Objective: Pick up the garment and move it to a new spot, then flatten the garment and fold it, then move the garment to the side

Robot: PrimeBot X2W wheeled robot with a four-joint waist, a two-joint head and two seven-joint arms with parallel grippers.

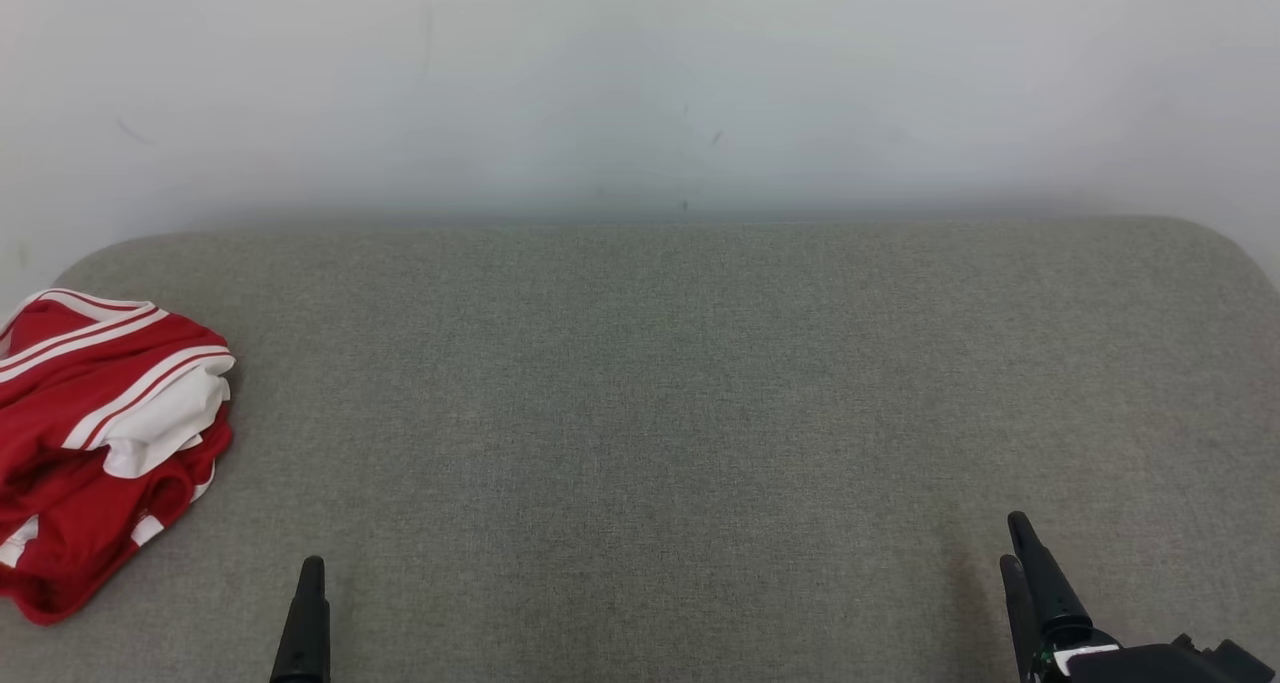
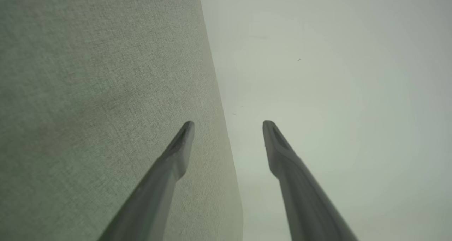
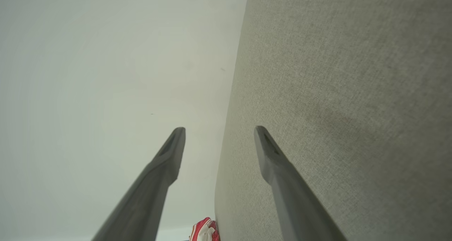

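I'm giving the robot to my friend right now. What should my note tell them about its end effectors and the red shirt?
Left end effector: open, empty, at the near left of the grey surface.
Right end effector: open, empty, at the near right.
Garment: red with white stripes, bunched in a heap at the surface's left side, touched by neither end effector.
Done: nothing that shows; the garment is neither flat nor neatly folded.
Left: pick it up, move it to a new spot, flatten it, fold it, move it aside.

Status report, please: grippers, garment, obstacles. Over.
Left gripper open, empty. Right gripper open, empty. Crumpled red-and-white striped garment lies at left edge of grey fabric surface, untouched. No obstacle seen.
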